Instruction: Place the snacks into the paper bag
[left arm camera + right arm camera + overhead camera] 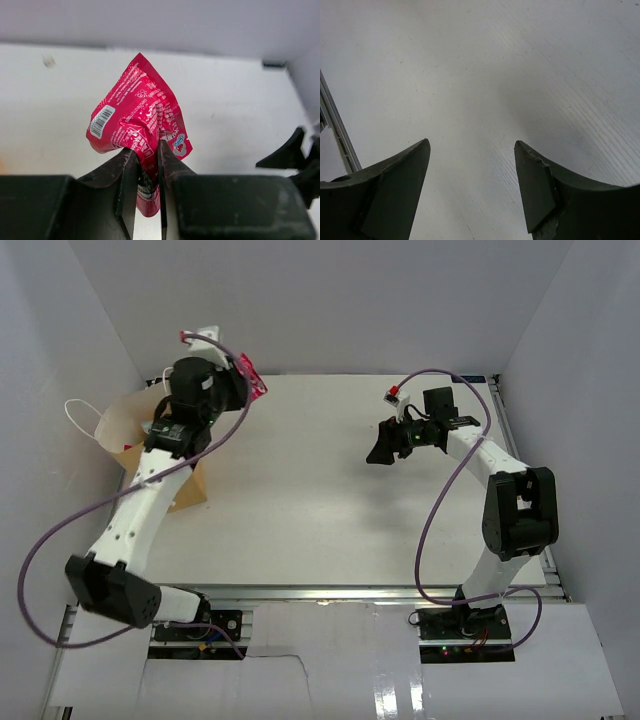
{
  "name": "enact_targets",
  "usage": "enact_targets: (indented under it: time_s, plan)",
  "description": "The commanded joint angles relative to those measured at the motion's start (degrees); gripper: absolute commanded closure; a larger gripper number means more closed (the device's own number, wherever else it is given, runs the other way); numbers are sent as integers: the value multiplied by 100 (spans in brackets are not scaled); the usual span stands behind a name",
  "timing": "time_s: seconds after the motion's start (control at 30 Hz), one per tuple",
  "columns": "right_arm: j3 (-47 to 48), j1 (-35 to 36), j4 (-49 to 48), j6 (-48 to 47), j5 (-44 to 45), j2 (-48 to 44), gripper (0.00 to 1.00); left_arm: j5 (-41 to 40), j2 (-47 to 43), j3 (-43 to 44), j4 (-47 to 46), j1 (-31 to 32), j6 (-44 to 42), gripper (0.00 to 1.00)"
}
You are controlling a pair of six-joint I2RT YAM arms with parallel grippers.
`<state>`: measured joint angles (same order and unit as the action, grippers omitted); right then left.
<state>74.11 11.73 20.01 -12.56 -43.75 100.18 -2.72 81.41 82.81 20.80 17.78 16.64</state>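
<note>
Lab rig: white-walled enclosure

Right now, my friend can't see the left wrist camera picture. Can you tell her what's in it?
The left gripper pinches a shiny, crinkled pink-red snack packet by its lower part, so most of the packet sticks up above the black gripper. Behind it is the white table.

Paper bag left, packet beside it.
The bag sits far left on the worktop. The packet, pinched in the left end effector, hangs just right of it. The right end effector is well apart, farther right.
</note>
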Motion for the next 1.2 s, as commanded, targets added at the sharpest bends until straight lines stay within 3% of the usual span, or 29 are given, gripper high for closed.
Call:
enact_targets:
  time_s: [0.0, 0.13, 0.17, 0.37, 0.6, 0.7, 0.8, 0.83, 0.93, 1.1, 1.17]
  plan:
    - [7, -30, -50, 8, -160, -131, 26, -475, -704, 112, 222, -607, 180, 87]
    - [60, -30, -50, 25, -248, -43, 26, -318, -802, 779, 845, -1723, 365, 87]
    - [86, -21, -50, 34, -257, -34, 26, -247, -784, 868, 986, -2273, 540, 87]
    - [60, -30, -50, -10, -292, -69, 26, 69, -530, 1124, 1146, -3630, 1244, 86]
    - [-54, -48, -50, -107, -231, -209, 26, 500, -2, 975, 1480, -3800, 1403, 83]
    - [-72, -83, -50, -124, -213, -236, 26, 544, 7, 826, 1454, -3800, 1421, 72]
    - [-63, -83, -41, -124, -213, -218, 26, 614, 24, 825, 1462, -3808, 1421, 48]
    - [-63, -83, -41, -124, -222, -218, 26, 624, 16, 842, 1480, -3800, 1421, 35]
    - [7, -92, -24, -133, -222, -218, 26, 693, -45, 948, 1489, -3800, 1438, 16]
    - [331, -118, 239, -474, -65, -385, 25, 1421, -274, 1212, 1183, -3800, 1377, 3]
    - [438, -153, 372, -633, 50, -499, 25, 2526, -545, 1037, 483, -3756, 1377, 2]
